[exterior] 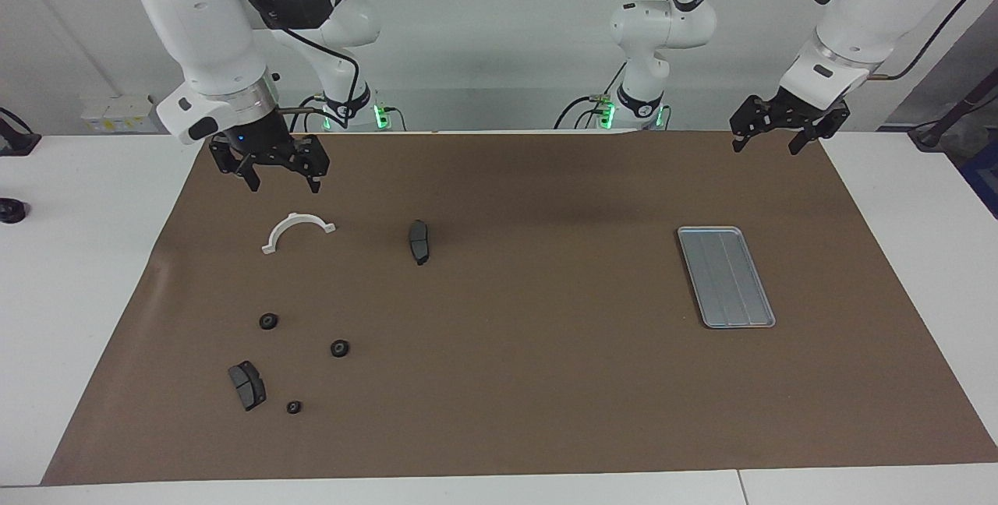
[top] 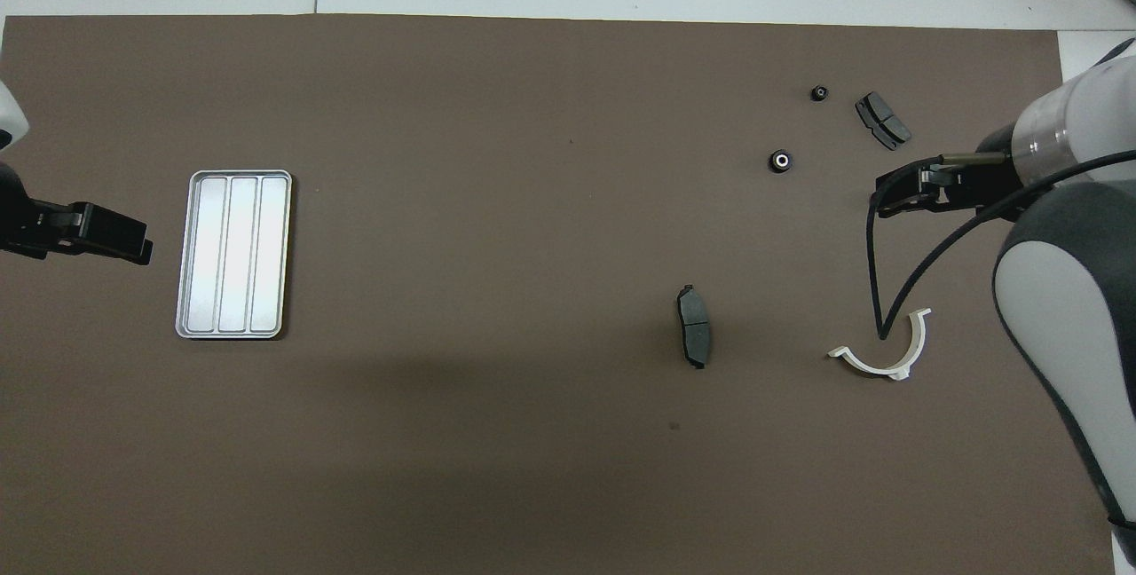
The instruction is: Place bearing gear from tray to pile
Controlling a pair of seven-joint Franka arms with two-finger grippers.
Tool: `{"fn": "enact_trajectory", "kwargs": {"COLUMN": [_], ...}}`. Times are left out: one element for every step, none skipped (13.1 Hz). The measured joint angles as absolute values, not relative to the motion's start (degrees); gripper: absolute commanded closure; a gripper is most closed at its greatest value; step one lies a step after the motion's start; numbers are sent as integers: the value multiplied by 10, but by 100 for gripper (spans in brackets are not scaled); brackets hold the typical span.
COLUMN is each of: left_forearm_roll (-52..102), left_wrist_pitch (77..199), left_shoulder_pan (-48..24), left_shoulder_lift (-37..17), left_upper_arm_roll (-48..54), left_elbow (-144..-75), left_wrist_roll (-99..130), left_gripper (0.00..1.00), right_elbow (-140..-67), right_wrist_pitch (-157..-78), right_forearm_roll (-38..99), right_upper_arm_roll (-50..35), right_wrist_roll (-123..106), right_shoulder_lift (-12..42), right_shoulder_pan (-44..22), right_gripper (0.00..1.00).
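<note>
On my facing view, the right gripper (exterior: 282,171) hangs above the white half-ring (exterior: 296,231), jaws spread and empty. Three bearing gears (exterior: 339,348) sit scattered beside two brake pads (exterior: 247,385). The tray (exterior: 726,277) lies bare toward the left arm's end of the desk, left gripper (exterior: 787,135) raised, jaws spread.

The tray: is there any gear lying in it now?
No, the tray holds nothing; only its bare ridged floor shows, and the small black gears lie on the brown mat toward the right arm's end.
</note>
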State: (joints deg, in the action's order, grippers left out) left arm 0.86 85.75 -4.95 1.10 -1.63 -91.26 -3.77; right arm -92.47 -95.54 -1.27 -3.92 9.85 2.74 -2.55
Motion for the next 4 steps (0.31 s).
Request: {"fn": "enact_trajectory", "kwargs": {"left_forearm_roll": [9,9,9,9], "left_wrist_pitch": [858,858,857,857], "left_shoulder_pan": [-50,-49,-49,-49], "left_shoulder_lift": [11,11,11,11], "left_upper_arm_roll": [-16,-16,-16,-16], "left_elbow": [-913,-913,-913,-913], "left_wrist_roll": [-38,-38,-38,-38], "left_gripper": [0,0,0,0], "right_elbow": [-927,-929,-931,-932], "right_wrist_pitch": [-956,-957,-957,-957], "right_forearm_roll": [-12,-12,-12,-12], "right_upper_arm_roll": [-39,-39,-39,-39], "right_wrist_roll": [99,99,99,99], "right_shoulder_lift": [25,24,23,22], "right_shoulder_pan": [-27,-27,-28,-28], "right_gripper": [0,0,0,0]}}
